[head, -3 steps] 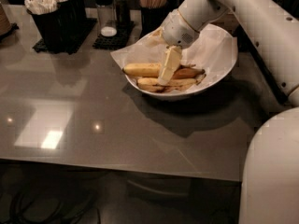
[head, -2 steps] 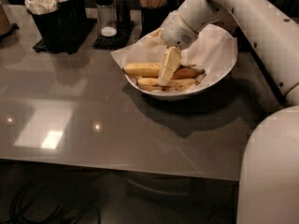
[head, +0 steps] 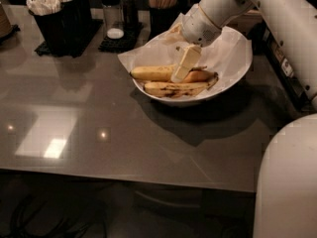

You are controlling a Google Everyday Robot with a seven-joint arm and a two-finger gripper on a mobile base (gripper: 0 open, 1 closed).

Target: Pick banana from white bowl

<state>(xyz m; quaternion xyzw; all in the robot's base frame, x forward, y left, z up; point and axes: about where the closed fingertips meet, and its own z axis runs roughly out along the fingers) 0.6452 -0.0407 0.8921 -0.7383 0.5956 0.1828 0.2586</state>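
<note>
gripper (head: 181,72): down inside the white bowl (head: 225,86), tip right on top of the fruit pile. Honestly can't tell how wide it's open, or whether it's got anything yet.
banana (head: 151,73): the plump, even-yellow one, lying flat on the crinkled paper. It runs out to the left from under the gripper tip, touching it or very nearly.
neighbours: orange-toned banana (head: 200,76) just to the right of the tip, blotchy flat banana (head: 173,89) just in front of it. All three are packed together.
how it'll handle: I'd guess light, firm-ish skin but soft inside, so it bruises if squeezed hard. The curved, smooth peel could roll or slip.
where to grab: I'd go across the fat middle, left of where the tip is now, not the stem end.
watch out: the paper liner might drag along.
</note>
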